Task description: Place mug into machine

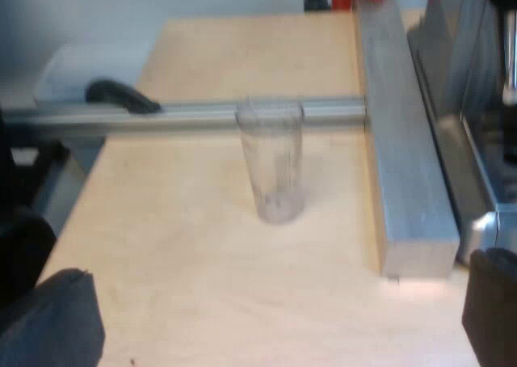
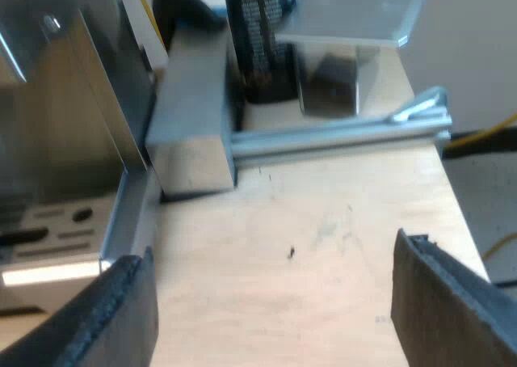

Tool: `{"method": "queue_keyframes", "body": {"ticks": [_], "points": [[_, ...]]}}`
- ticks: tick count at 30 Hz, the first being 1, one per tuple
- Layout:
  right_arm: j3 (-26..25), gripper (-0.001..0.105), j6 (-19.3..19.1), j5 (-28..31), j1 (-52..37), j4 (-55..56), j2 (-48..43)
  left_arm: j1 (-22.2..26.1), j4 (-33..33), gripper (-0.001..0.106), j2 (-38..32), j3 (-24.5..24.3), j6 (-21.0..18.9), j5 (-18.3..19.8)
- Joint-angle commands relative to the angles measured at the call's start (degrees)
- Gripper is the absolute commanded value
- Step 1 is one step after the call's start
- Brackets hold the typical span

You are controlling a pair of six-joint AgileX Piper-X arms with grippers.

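Beside the espresso machine, left gripper and right gripper both gape empty, measuring glass standing near it; fingers likely spread ready for the mug.

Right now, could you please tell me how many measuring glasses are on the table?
1. The measuring glass stands upright on the wooden table, close by the metal rail. More could be hidden outside the wrist views.
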Motion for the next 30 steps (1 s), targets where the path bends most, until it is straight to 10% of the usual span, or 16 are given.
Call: {"method": "queue_keyframes", "body": {"ticks": [1,30], "points": [[2.0,0.063,-0.8,-0.8,0.1,-0.3,-2.3,0.1,-1.1,0.092,-7.7,1.3,-1.0,0.0],[4.0,0.063,-0.8,-0.8,0.1,0.4,-2.3,0.1,-1.9,0.092,-7.7,1.6,-0.6,2.9]]}}
